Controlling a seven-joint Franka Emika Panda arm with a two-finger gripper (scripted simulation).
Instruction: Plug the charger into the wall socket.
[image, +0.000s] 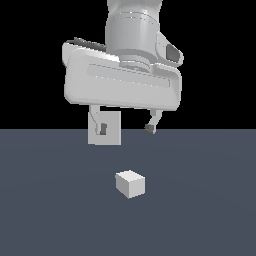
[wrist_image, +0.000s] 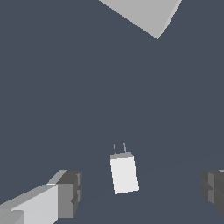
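The charger is a small off-white cube lying on the dark grey floor, in front of the arm. In the wrist view the charger shows two thin prongs at one end, pointing towards the wall socket. The wall socket is a flat pale plate standing upright behind the gripper, partly hidden by one finger. My gripper hangs open above the charger, well clear of it, nothing between its fingers.
Dark grey floor spreads all around the charger and socket. Nothing else stands on it in either view.
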